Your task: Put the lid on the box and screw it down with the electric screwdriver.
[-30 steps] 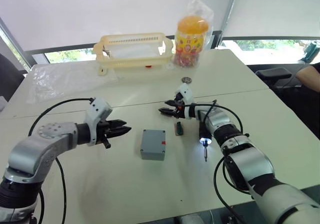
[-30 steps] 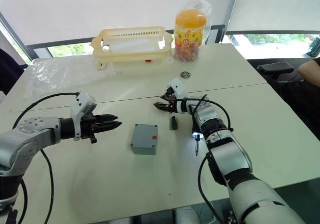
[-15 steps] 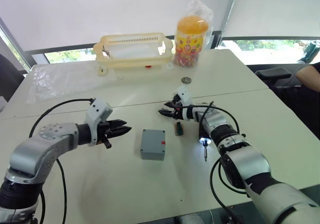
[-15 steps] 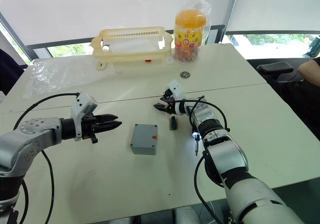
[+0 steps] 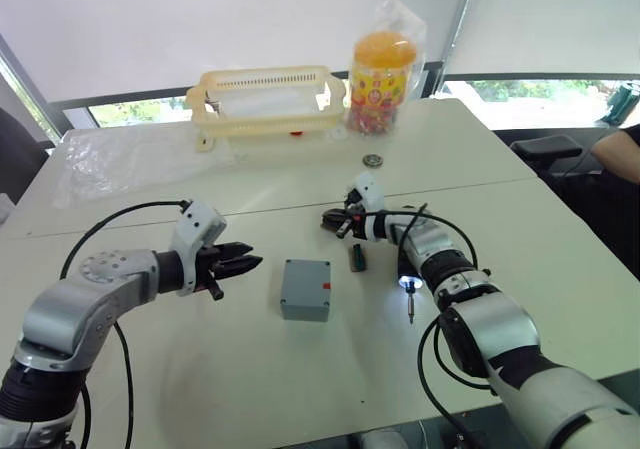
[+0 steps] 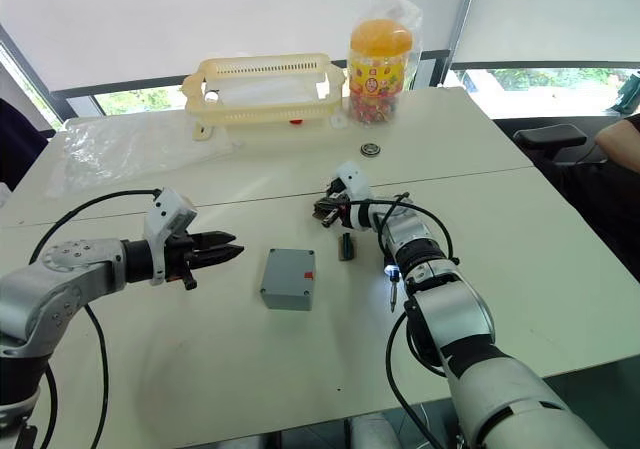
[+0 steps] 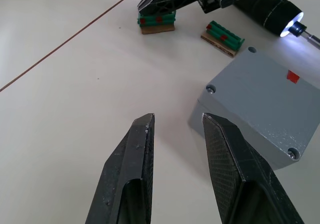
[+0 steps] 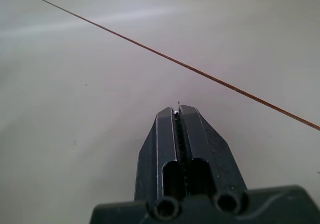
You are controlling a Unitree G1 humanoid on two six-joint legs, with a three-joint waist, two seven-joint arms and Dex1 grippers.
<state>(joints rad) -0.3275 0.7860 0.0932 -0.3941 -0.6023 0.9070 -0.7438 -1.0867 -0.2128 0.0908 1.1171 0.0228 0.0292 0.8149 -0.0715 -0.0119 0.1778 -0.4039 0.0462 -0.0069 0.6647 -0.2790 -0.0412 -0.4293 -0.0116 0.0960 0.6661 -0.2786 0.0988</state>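
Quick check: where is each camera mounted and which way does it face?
Head eyes: on the head, facing forward and down over the table; both arms, left pincer, right pincer show.
Left wrist: behind the open left pincer, facing the box, electric screwdriver and right pincer.
Right wrist: behind the shut right pincer, facing the table.
Shared: head and left wrist views show box, screwdriver.

The box (image 7: 260,104) looks like matt grey plastic with a fine speckled grain — small shiny metal screws at its corners. The table (image 5: 300,369) is smooth, pale, faintly glossy. The left gripper (image 7: 177,134) fingers (image 7: 227,149) show black cross-hatched pads — the far yellow basket (image 5: 265,94) looks plastic.
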